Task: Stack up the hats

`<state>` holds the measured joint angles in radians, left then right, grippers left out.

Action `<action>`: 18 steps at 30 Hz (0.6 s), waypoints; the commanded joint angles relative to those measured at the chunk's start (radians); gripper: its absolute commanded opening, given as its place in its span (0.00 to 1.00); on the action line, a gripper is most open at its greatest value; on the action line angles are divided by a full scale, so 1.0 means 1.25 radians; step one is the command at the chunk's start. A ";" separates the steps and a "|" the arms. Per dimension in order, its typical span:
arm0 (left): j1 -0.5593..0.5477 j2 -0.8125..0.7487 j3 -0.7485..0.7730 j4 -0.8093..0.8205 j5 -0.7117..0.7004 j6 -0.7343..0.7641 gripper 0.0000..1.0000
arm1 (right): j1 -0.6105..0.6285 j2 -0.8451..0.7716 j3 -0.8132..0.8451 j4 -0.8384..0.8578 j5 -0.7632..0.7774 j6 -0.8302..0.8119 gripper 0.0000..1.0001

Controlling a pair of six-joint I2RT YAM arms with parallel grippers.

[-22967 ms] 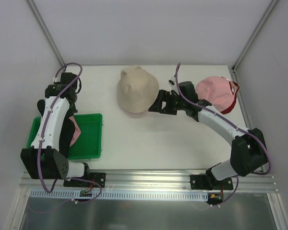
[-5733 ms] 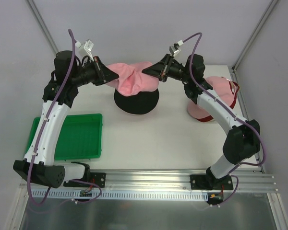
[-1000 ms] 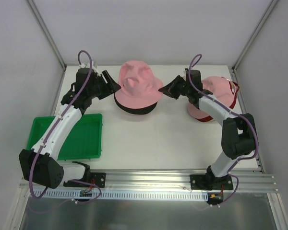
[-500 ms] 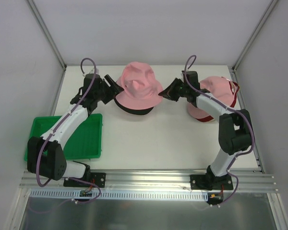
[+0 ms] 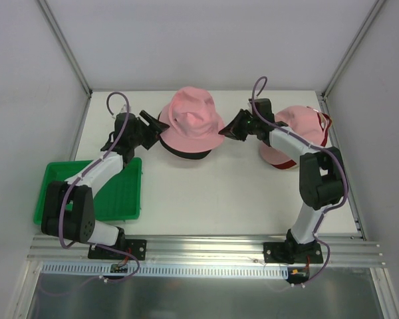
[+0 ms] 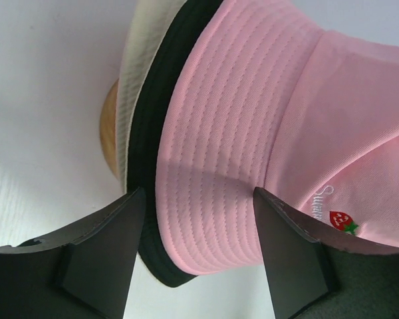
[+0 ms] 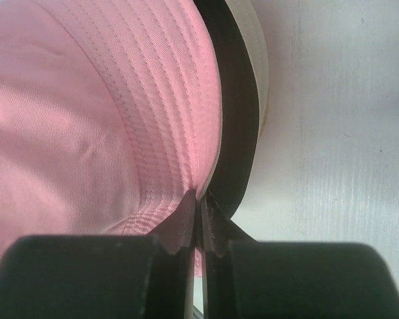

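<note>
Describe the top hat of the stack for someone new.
Look at the centre back of the white table. There the pink bucket hat tops a black hat and a beige hat. Unlike the pink cap at right, its brim runs all round.

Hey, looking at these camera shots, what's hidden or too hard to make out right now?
Beige fabric bucket hat: unseen from the top view, covered by the pink bucket hat; left wrist shows only its brim edge.
Wooden stand: left wrist, mostly under the brims.
White embroidered lettering: left wrist, too small, partly behind a finger of the left claw.
Red baseball cap: top view, mostly under the pink baseball cap.
</note>
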<state>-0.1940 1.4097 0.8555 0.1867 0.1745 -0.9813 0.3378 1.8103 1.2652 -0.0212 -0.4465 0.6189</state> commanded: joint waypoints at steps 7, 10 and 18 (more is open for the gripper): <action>0.016 0.000 -0.046 0.140 0.033 -0.031 0.65 | -0.015 0.018 0.027 -0.076 0.007 -0.042 0.01; 0.029 0.005 -0.041 0.143 0.043 -0.018 0.65 | -0.015 0.023 0.030 -0.079 0.005 -0.045 0.01; 0.032 0.054 -0.052 0.241 0.085 -0.049 0.64 | -0.016 0.043 0.059 -0.097 0.001 -0.046 0.01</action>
<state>-0.1616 1.4578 0.8059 0.3843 0.2443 -1.0191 0.3325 1.8412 1.3071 -0.0624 -0.4576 0.5976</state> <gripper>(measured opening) 0.640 0.034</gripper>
